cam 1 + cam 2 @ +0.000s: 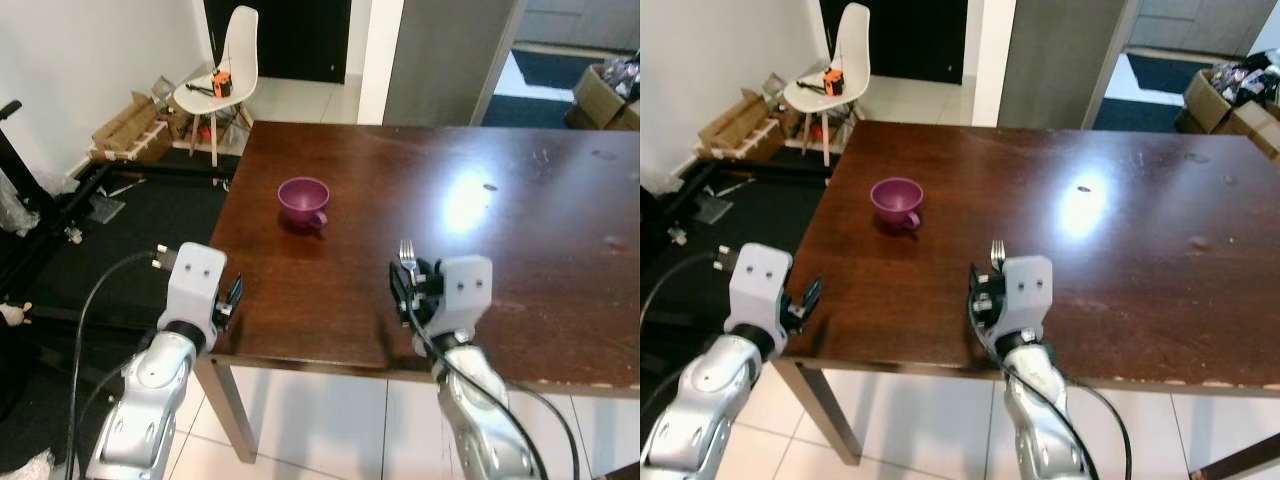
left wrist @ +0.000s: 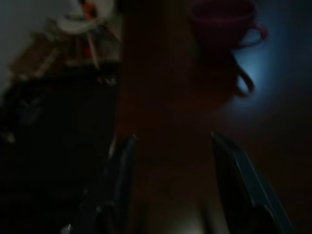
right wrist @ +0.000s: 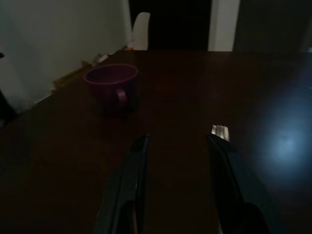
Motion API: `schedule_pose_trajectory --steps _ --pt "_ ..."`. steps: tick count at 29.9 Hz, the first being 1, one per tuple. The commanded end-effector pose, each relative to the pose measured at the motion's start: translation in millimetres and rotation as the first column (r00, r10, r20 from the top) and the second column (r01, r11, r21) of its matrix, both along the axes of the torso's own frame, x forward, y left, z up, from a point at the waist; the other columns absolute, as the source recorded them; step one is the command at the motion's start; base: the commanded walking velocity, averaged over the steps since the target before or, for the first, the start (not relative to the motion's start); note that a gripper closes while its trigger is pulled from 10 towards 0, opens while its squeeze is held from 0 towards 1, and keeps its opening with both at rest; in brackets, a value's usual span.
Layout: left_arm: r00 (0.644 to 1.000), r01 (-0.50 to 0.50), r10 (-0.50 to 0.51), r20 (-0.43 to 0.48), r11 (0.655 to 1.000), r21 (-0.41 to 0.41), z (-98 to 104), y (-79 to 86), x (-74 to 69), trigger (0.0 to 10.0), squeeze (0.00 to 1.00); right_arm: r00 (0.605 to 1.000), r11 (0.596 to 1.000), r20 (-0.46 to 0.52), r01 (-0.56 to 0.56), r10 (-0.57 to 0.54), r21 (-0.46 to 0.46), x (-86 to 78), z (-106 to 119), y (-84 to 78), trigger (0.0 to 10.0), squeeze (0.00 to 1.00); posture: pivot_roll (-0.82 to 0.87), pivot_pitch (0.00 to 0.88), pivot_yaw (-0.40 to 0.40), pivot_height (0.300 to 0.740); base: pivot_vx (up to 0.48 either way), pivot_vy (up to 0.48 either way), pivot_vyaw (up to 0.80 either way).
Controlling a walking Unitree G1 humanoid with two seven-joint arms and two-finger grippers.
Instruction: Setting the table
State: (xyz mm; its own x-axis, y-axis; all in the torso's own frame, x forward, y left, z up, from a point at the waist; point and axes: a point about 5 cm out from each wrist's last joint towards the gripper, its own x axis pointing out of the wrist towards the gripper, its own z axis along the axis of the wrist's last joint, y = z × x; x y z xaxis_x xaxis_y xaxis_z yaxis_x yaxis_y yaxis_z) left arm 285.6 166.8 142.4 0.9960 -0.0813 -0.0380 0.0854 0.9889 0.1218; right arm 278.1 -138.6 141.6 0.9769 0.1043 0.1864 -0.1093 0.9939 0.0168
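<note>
A purple cup (image 1: 304, 200) stands upright on the dark wooden table (image 1: 520, 200), left of centre. A silver fork (image 1: 407, 256) lies on the table near the front edge, tines pointing away from me. My right gripper (image 1: 413, 287) hovers low over the fork's handle, open. In the right wrist view the fork's tines (image 3: 220, 130) show just past one black finger (image 3: 225, 170), which hides the handle. The cup (image 3: 111, 83) sits further ahead on the other side. My left gripper (image 1: 230, 298) is open at the table's front left corner, holding nothing; the cup (image 2: 222, 22) is dimly visible beyond it.
A white chair (image 1: 225, 70) with an orange object on its seat stands beyond the table's far left corner. Cardboard boxes (image 1: 130, 125) and a black frame (image 1: 60, 205) lie on the floor to the left. A doorway with more boxes (image 1: 600, 90) opens at the back right.
</note>
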Motion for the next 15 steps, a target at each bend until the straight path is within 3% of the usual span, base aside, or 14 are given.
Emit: schedule_pose_trajectory --steps 1,6,15 --pt "0.998 -0.059 0.059 -0.007 0.997 -0.050 -3.2 10.4 -5.6 10.0 0.00 0.999 0.999 0.003 0.041 -0.041 -0.008 -6.5 -2.4 -6.2 10.0 0.00 -0.05 0.000 0.076 0.740 0.000 0.000 0.00" --pt "0.995 -0.099 0.097 -0.028 0.993 -0.058 -11.1 12.1 -6.5 10.0 0.00 0.997 0.997 -0.008 0.074 -0.074 -0.036 -7.8 -2.0 -14.8 10.0 0.00 -0.06 0.000 0.070 0.740 0.000 0.000 0.00" --pt "0.998 -0.069 0.069 0.004 0.996 -0.052 -10.3 -6.7 -1.1 10.0 0.00 0.996 0.996 -0.016 0.088 -0.089 -0.028 3.4 2.6 -17.9 10.0 0.00 -0.06 0.000 0.056 0.740 0.000 0.000 0.00"
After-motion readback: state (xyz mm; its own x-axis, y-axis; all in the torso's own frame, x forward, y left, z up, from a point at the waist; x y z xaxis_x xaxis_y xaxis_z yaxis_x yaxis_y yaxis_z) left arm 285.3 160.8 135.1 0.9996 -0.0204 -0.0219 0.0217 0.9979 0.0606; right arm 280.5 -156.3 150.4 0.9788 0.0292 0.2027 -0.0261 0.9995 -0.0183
